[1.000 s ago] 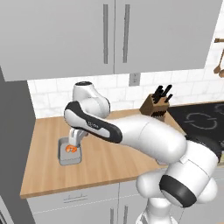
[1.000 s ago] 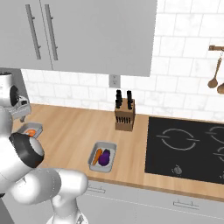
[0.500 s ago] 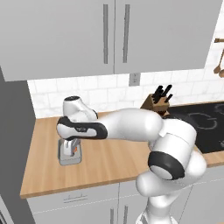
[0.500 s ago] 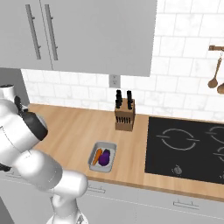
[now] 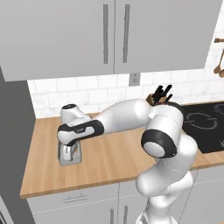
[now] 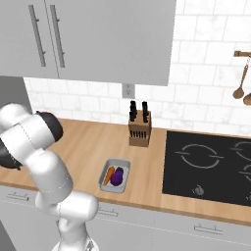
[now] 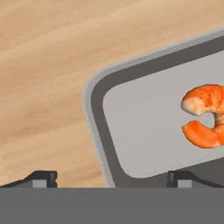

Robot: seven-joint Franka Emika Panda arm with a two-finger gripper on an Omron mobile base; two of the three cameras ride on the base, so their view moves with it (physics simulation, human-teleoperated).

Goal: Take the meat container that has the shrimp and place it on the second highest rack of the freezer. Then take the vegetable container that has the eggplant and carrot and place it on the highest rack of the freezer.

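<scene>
No brand, label or legible writing is found on any surface.

Count of trays: two. The meat container (image 7: 144,109), a grey tray, occupies the centre and right of the hand view and holds one shrimp (image 7: 204,115) at the right edge of that frame. In the left base view this tray sits at middle left on the wooden tabletop (image 5: 109,157), directly under the arm's hand. The vegetable container (image 6: 114,176) lies at lower centre of the right base view, near the tabletop's front edge, and holds one carrot (image 6: 109,175) and one eggplant (image 6: 117,177), side by side and touching.

The gripper (image 7: 109,177) stands open with nothing between its tips. One of the fingers (image 7: 41,177) is over bare wood at lower left of the hand view, the other over the tray's rim at lower right; whether they touch the tray cannot be told.

Other items counted: one knife block (image 6: 139,128) against the tiled wall, one black cooktop (image 6: 211,164) at right, two wooden utensils (image 6: 241,88) hanging at the upper right edge.
</scene>
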